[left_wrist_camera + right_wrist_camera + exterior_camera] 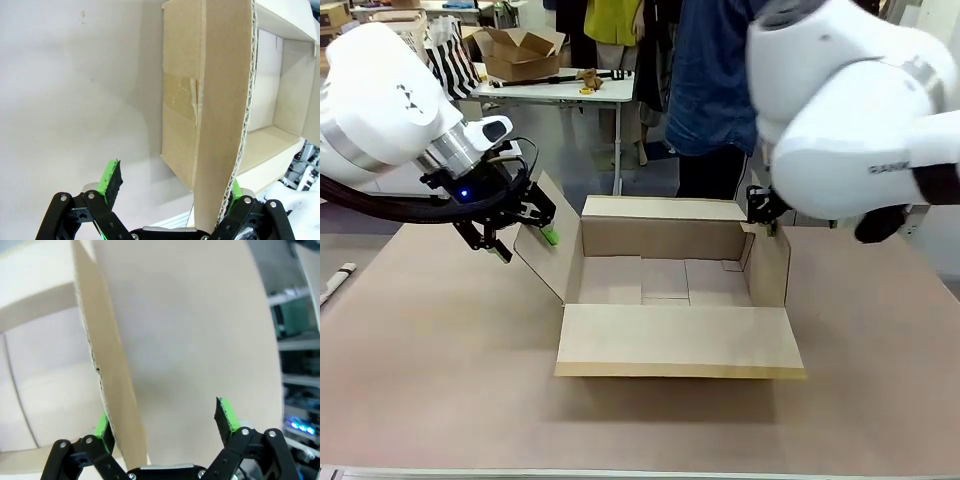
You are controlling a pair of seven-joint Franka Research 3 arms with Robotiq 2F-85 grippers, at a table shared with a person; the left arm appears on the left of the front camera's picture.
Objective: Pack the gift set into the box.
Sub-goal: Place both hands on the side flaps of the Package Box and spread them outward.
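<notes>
The box (665,280) stands open in the middle of the table, three flaps spread, the right one nearly upright, and its inside bare. My left gripper (528,243) is at the box's left flap (545,255). In the left wrist view the left gripper (173,177) is open and straddles that flap (220,100), whose edge lies against one green pad (235,192). My right gripper (762,212) sits at the top of the right flap (772,262). In the right wrist view the right gripper (162,415) is open around that flap (107,370), which runs close to one pad (102,427). The gift set is out of view.
A person in a blue shirt (710,80) stands at the far side, right behind the box. The front flap (678,340) lies flat toward me. Bare brown table (430,370) spreads left, right and in front. A smaller cardboard box (520,52) sits on a background table.
</notes>
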